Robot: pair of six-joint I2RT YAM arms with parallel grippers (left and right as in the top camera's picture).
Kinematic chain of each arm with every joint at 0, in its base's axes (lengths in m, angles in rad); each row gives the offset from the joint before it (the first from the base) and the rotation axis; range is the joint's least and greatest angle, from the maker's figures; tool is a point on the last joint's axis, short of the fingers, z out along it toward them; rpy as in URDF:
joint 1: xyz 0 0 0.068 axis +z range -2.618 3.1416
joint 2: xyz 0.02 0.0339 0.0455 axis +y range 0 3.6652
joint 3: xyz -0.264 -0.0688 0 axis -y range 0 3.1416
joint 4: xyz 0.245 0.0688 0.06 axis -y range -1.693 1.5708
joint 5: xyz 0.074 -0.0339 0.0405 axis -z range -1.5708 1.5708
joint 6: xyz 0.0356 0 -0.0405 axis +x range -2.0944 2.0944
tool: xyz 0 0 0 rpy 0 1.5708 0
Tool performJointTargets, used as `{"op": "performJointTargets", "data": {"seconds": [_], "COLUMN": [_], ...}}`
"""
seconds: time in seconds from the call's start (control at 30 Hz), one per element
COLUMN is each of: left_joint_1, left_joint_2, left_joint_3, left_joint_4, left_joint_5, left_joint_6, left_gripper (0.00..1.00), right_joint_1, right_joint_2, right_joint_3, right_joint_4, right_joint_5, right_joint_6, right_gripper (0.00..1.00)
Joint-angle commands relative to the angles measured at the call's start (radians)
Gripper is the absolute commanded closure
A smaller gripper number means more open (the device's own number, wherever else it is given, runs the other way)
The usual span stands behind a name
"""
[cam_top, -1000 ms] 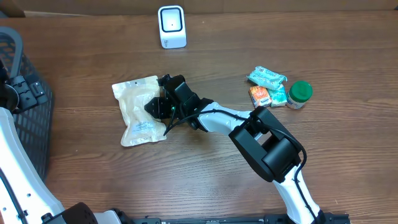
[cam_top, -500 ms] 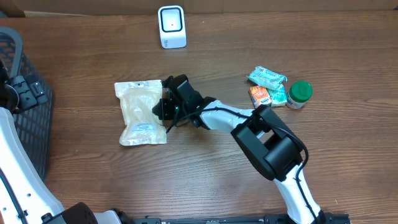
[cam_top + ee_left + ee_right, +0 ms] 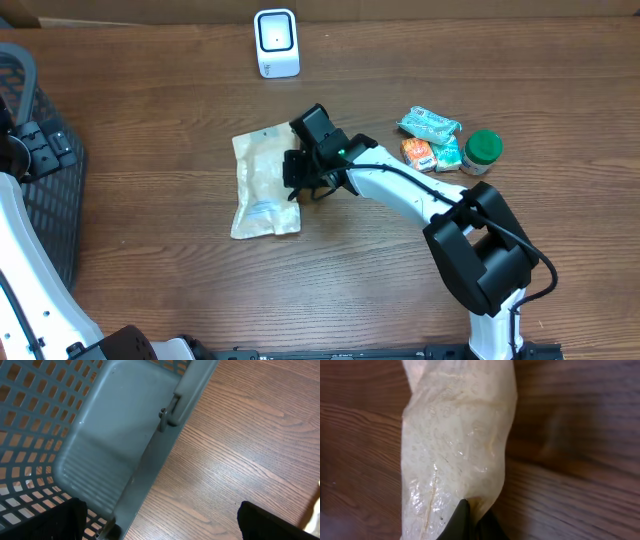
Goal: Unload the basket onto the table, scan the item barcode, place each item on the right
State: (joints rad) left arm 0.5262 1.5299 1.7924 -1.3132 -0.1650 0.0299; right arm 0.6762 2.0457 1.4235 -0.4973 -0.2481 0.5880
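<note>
Both fingers of the right gripper (image 3: 293, 176) pinch the edge of the pale bag (image 3: 262, 180), maybe lifted a bit, in front of the white scanner (image 3: 276, 42), while the left gripper (image 3: 160, 527) has its fingers wide apart.

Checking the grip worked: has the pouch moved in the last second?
Yes. The pouch shifted right, away from the basket, now sitting below the scanner.
</note>
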Motion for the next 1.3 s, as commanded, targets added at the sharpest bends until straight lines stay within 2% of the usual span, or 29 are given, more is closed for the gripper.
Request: {"op": "performJointTargets", "data": {"seconds": [0.0,0.03,0.17,0.2,0.33,0.37,0.53,0.63,1.0,1.27], "left_joint_1": [0.003,0.003,0.003,0.003,0.003,0.003,0.003,0.003,0.003,0.003], "left_joint_2": [0.000,0.000,0.000,0.000,0.000,0.000,0.000,0.000,0.000,0.000], "left_joint_3": [0.016,0.016,0.016,0.016,0.016,0.016,0.016,0.016,0.016,0.016], "left_joint_4": [0.002,0.002,0.002,0.002,0.002,0.002,0.002,0.002,0.002,0.002], "left_joint_5": [0.001,0.001,0.001,0.001,0.001,0.001,0.001,0.001,0.001,0.001], "left_joint_6": [0.015,0.015,0.015,0.015,0.016,0.015,0.015,0.016,0.015,0.015], "left_gripper": [0.01,0.01,0.00,0.00,0.00,0.01,0.00,0.01,0.00,0.00], "right_joint_1": [-0.043,-0.054,-0.100,-0.121,-0.165,-0.175,-0.188,-0.188,-0.187,-0.160], "right_joint_2": [-0.030,-0.030,-0.030,-0.030,-0.029,-0.029,-0.019,0.002,0.090,0.185], "right_joint_3": [-0.002,-0.002,-0.002,-0.002,-0.002,-0.002,-0.002,-0.002,-0.002,-0.002], "right_joint_4": [-0.050,-0.060,-0.074,-0.078,-0.085,-0.085,-0.084,-0.074,0.000,0.119], "right_joint_5": [0.023,0.022,-0.018,-0.043,-0.117,-0.139,-0.203,-0.234,-0.359,-0.420], "right_joint_6": [-0.021,-0.030,-0.067,-0.070,-0.125,-0.151,-0.243,-0.249,-0.245,-0.154], "right_gripper": [0.95,0.92,0.62,0.51,0.33,0.31,0.29,0.29,0.29,0.29]}}
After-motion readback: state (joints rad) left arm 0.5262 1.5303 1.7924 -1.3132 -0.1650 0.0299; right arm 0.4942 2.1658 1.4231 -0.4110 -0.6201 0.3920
